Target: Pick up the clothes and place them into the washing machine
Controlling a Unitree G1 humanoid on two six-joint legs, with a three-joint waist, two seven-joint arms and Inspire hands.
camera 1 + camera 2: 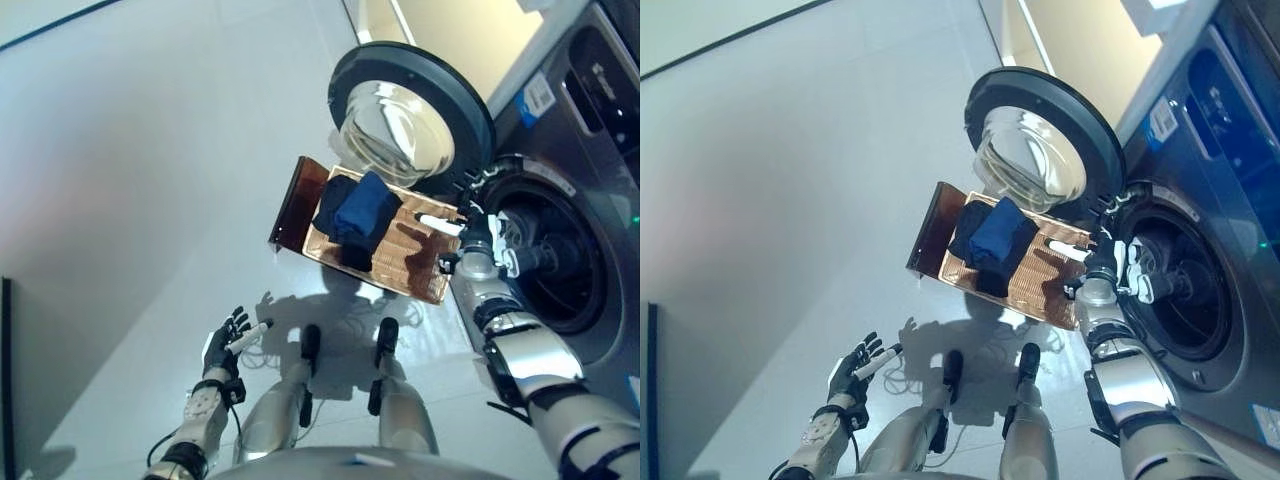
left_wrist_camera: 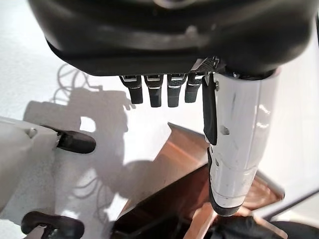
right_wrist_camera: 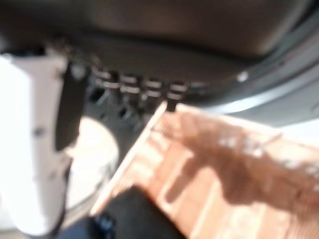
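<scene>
Dark blue and black clothes lie bunched at the far end of a wooden tray on the floor beside the washing machine. Its round door is swung open beyond the tray, and the dark drum shows. My right hand hovers over the tray's near end, at the drum's rim, open and holding nothing; its white thumb points toward the clothes. In the right wrist view the clothes show past the fingers. My left hand hangs open over the floor, well short of the tray.
The tray's dark wooden flap stands up on the side away from the machine. Pale tiled floor spreads wide on that side. A dark edge runs along the picture's left border.
</scene>
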